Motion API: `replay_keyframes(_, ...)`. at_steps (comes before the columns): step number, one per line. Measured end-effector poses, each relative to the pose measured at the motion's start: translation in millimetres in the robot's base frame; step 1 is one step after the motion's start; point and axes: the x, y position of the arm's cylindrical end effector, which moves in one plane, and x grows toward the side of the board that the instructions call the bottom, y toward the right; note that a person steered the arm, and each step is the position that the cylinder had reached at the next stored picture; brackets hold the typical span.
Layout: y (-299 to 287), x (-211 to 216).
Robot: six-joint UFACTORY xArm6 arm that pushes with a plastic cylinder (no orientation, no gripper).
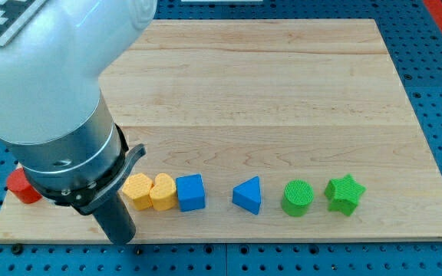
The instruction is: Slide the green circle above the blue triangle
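Low at the view's bottom, my tip (no jaws) sits left of green circle, beside yellow hexagon.

Green circle and star, blue triangle and cube, pale wooden board.

You have bare wooden board above the whole row; the green star crowds the green circle, the blue triangle sits just left.
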Motion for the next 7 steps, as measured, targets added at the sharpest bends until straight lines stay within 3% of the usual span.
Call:
replay_keyframes(5, 8.0, -5.6)
replay_keyframes(6, 28.1, 1.2)
replay_keyframes(7, 95.6, 2.3)
